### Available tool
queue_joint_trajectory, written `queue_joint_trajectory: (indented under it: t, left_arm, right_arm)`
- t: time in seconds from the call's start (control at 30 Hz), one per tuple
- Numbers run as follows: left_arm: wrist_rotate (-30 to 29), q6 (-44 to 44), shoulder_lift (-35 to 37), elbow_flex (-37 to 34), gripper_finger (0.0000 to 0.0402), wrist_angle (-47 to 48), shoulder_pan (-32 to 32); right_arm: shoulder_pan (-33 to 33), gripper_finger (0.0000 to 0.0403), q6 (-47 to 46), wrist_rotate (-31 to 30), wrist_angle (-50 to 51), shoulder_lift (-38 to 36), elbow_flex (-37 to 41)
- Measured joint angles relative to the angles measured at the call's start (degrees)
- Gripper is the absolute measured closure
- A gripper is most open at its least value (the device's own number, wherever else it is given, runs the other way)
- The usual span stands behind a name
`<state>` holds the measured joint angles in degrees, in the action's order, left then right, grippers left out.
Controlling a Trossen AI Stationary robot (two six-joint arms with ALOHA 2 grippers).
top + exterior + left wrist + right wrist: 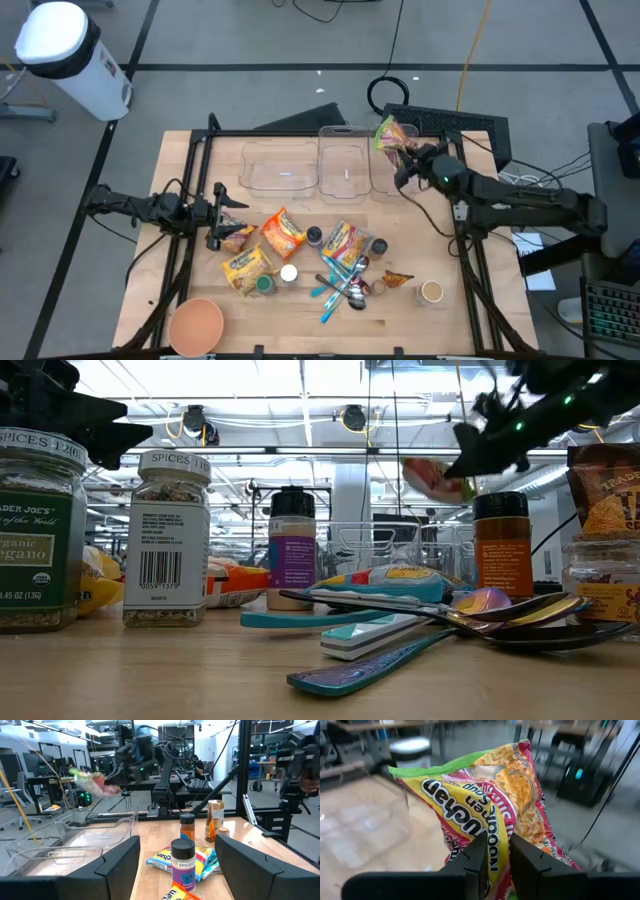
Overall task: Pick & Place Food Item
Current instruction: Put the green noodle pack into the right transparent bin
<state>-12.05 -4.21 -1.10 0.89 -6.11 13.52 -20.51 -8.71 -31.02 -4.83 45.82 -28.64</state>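
Surface: wooden table [180, 160] on a grey floor, a white bin [70, 55] off its far-left corner, a lab room behind.
Left gripper [216, 212]: waits raised at the table's left side, fingers spread and empty, just beside a yellow snack packet [238, 237].
Table clutter: packets, spice jars [172, 540] and coloured spoons [340, 285] lie mid-table, with an orange bowl [196, 325] at the near-left corner.
Containers: three clear bins [282, 165] stand in a row along the far edge.
Noodle packet [490, 805]: held in the air over the right-hand bin, its lower edge clamped.
Right gripper [403, 166]: fingers pinched tight on the noodle packet, raised above the far-right part of the table.
Step in hand: carrying the packet to a bin, by my reading.
Doing it well: centre the hanging packet over the bin's opening, lower until it is inside the walls, then let go, since a limp packet swings and could catch the rim.
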Motion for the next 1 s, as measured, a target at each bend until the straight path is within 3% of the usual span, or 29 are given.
queue_joint_trajectory:
  t: [0.17, 0.37, 0.7, 0.83, 1.0]
  left_arm:
    - [0.0, 0.0, 0.0, 0.0, 0.0135, -0.02, 0.0]
    - [0.0, 0.0, -0.01, 0.0, 0.0135, -0.02, 0.01]
    - [0.0, 0.0, 0.0, 0.0, 0.0135, -0.02, 0.0]
    - [0.0, 0.0, 0.0, 0.0, 0.0135, -0.03, 0.01]
    - [0.0, 0.0, 0.0, 0.0, 0.0135, -0.02, 0.02]
  right_arm:
    - [-9.36, 0.035, -1.35, 10.09, 0.14, 6.52, 0.0]
    - [-14.45, 0.035, -1.07, 11.81, -1.01, 13.88, 0.0]
    - [-15.19, 0.0348, 2.06, 11.8, -5.3, 21.43, 0.0]
    - [-15.19, 0.0314, 2.34, 11.85, -6.57, 22.57, 0.0]
    - [-15.19, 0.0238, 2.34, 11.73, -7.75, 22.84, 0.0]
